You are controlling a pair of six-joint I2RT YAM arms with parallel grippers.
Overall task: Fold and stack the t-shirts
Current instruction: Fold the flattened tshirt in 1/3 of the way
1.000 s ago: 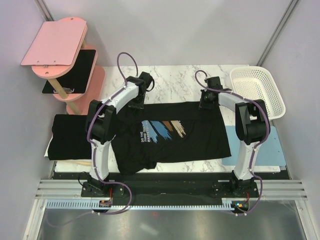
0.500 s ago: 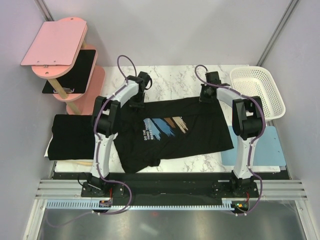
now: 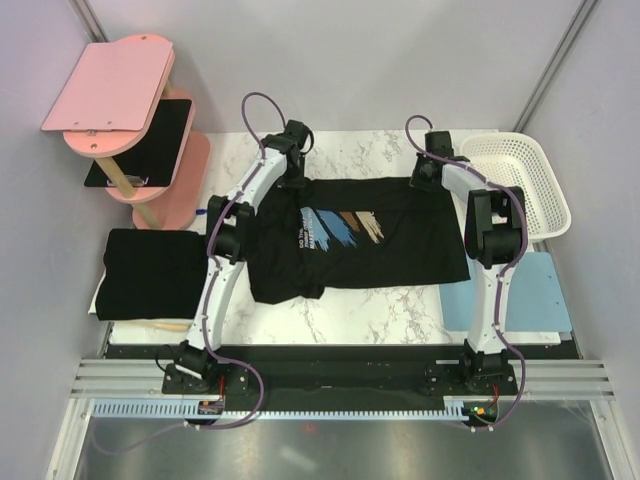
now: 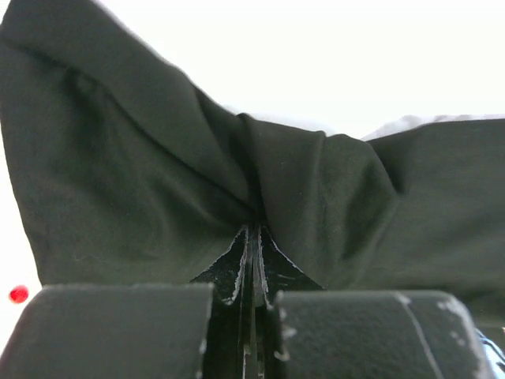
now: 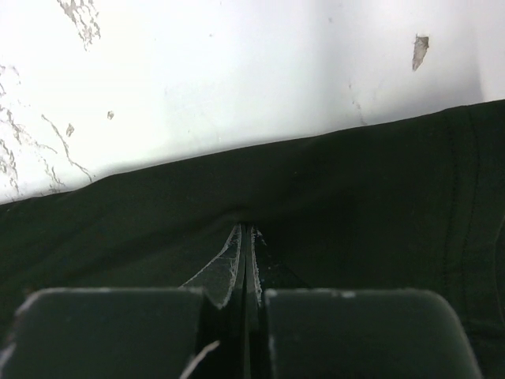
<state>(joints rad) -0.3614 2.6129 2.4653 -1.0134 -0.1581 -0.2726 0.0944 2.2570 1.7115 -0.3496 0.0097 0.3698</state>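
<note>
A black t-shirt (image 3: 385, 250) with a chest print of blue, white and tan streaks (image 3: 340, 227) lies spread on the marble table (image 3: 350, 312). My left gripper (image 3: 291, 178) is shut on its far left edge; in the left wrist view the fabric (image 4: 158, 174) bunches into the closed jaws (image 4: 253, 237). My right gripper (image 3: 424, 180) is shut on its far right edge; the right wrist view shows the cloth (image 5: 355, 197) pinched between the closed jaws (image 5: 246, 237). A second black t-shirt (image 3: 150, 272) lies folded at the left.
A pink tiered stand (image 3: 110, 95) holding a thin black board (image 3: 150, 140) is at the back left. A white basket (image 3: 515, 180) stands at the back right. A light blue mat (image 3: 520, 290) lies at the right, partly under the shirt.
Both grippers have moved away toward the far side of the table, pulling the printed t-shirt with them. The shirt now lies farther back and flatter.
</note>
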